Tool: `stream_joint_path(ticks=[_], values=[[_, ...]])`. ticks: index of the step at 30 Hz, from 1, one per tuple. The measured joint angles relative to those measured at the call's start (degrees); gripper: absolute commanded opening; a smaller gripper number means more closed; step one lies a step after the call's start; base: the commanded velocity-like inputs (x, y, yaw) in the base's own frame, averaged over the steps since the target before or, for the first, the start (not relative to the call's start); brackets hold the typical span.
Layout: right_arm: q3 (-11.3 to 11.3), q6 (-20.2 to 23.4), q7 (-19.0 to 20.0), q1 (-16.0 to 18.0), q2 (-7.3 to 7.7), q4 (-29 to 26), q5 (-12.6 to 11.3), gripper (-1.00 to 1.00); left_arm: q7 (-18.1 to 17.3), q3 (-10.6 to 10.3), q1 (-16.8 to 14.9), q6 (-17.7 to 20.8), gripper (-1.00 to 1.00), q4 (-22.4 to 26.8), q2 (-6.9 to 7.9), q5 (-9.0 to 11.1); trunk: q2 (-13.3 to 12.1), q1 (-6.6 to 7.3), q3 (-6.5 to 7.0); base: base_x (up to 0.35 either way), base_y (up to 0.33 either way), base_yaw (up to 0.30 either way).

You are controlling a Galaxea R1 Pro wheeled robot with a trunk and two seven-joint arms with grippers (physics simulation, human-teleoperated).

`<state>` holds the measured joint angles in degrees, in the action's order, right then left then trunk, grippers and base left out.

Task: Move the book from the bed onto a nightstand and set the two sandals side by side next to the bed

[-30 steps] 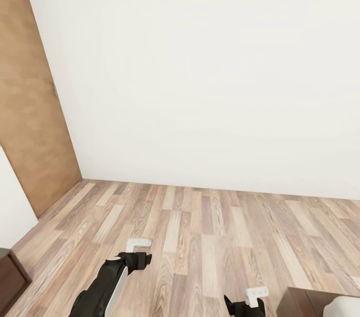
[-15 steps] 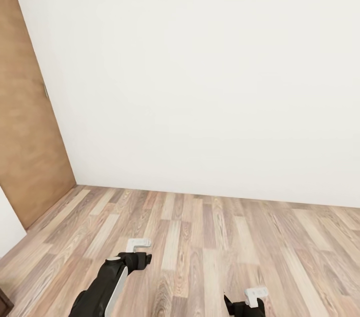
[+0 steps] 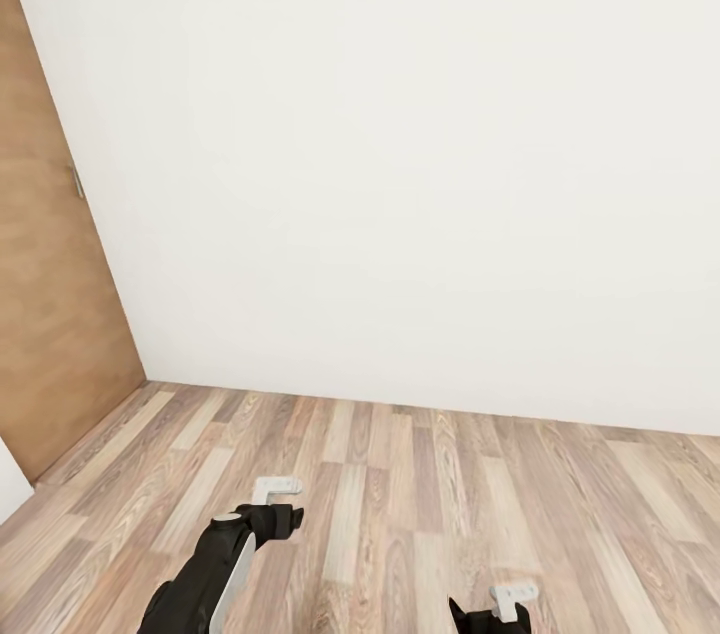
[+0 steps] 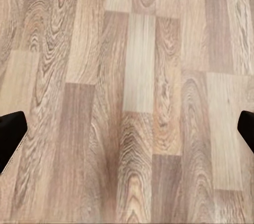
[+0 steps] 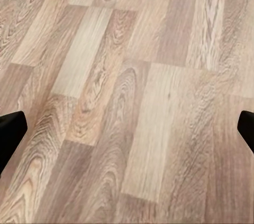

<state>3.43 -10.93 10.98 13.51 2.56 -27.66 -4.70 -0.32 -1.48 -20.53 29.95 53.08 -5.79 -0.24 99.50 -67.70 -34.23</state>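
Note:
The book, the bed, the nightstand and the sandals are out of view. The head view looks at a corner of a room with a white wall point(image 3: 420, 154) and a wood-plank floor point(image 3: 400, 484). My left gripper point(image 3: 277, 504) hangs low over the floor on its black arm, and my right gripper point(image 3: 515, 599) sits at the picture's bottom edge. In the left wrist view the dark fingertips point(image 4: 10, 134) stand far apart at the sides, with bare planks between them. The right wrist view has the fingertips point(image 5: 10, 131) just as wide. Both grippers are open and hold nothing.
A brown wooden door point(image 3: 45, 314) with a small metal hinge or handle point(image 3: 77, 181) stands along the left. The white wall meets the floor straight ahead. Open plank floor spreads in front of and beside both arms.
The camera has moved: the door and wall corner have slid left and the floor line sits lower. Dark furniture at the lower left and lower right has left the picture. The arms keep their pose.

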Motion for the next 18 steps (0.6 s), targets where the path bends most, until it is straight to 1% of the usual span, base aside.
stream_joint_path(ticks=[6, 12, 15, 18], values=[[0.00, -0.04, -0.01, 0.00, 0.00, 0.12, 0.00, 1.00, 0.00, 0.00, 0.00, 0.00, 1.00, 0.02, 0.00, 0.01, 0.00, 0.00, 0.00, 0.331, -0.013, 0.234], [-0.01, -0.04, -0.02, 0.00, 0.00, 0.12, -0.07, 1.00, 0.00, -0.01, 0.00, 0.03, 1.00, 0.02, 0.01, 0.01, 0.00, -0.01, 0.00, 0.294, -0.169, 0.245], [-0.01, -0.04, -0.02, 0.00, 0.00, 0.12, -0.07, 1.00, 0.00, -0.01, 0.00, 0.06, 1.00, 0.02, 0.01, 0.01, 0.00, -0.01, 0.00, 0.190, -0.148, 0.246], [-0.01, -0.04, -0.01, 0.00, 0.00, 0.17, -0.12, 1.00, 0.03, 0.00, 0.00, 0.08, 1.00, 0.12, 0.00, 0.05, 0.00, -0.03, 0.00, 0.074, -0.052, 0.246]])
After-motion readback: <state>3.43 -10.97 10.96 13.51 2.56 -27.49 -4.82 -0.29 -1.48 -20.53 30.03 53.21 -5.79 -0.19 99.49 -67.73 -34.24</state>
